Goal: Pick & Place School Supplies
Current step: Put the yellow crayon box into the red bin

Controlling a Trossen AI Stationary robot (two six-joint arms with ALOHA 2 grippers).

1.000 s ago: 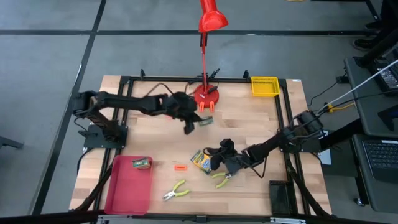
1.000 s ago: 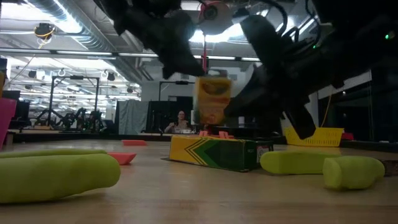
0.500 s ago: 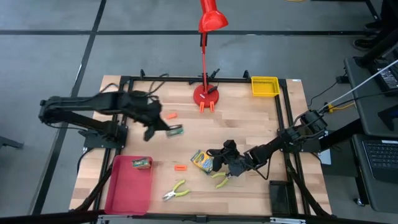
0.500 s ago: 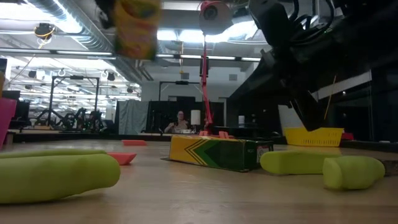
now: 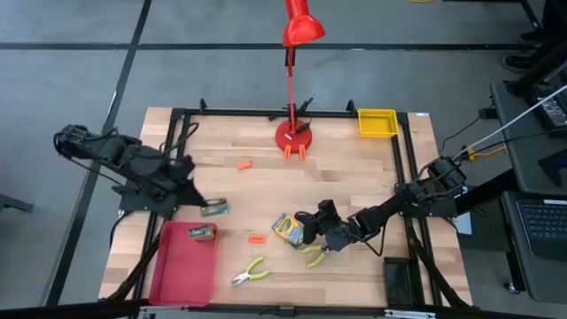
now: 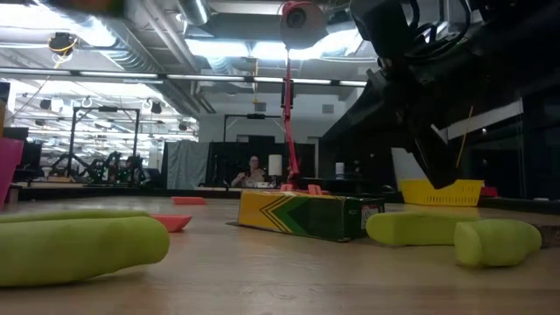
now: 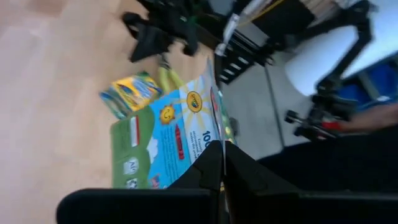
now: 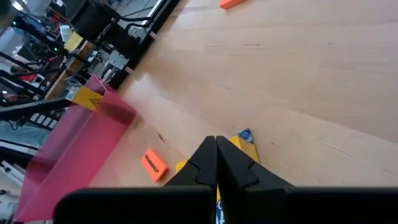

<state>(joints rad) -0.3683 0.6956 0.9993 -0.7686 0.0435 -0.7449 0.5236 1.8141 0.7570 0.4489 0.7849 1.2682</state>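
The left gripper (image 5: 202, 207) is clamped on a flat crayon box (image 5: 214, 208), held in the air just beyond the far edge of the red tray (image 5: 170, 279). In the left wrist view the box's printed back face (image 7: 174, 140) stands straight out from the closed fingers. To do this step well, I judge the arm should bring the box over bare tray floor, beside the small green box (image 5: 202, 232) already lying near the tray's far end, lower it until it is nearly flat, and only then let go, so it neither lands on that box nor catches the rim.

Farther from this gripper, the right gripper (image 5: 309, 229) sits closed and empty beside the second crayon box (image 5: 285, 228) on the wood, with one yellow-green tool (image 5: 313, 255) just by it. Another tool (image 5: 251, 272) and an orange piece (image 5: 257, 237) lie between that gripper and the tray; a second orange piece (image 5: 244, 165) lies toward the red lamp (image 5: 293, 136).

The table (image 5: 354, 177) is pale wood planks in a black frame, with a yellow basket (image 5: 376, 123) at its far corner. Beyond, the low view shows a lit workshop with a person (image 6: 255, 171) seated far off.
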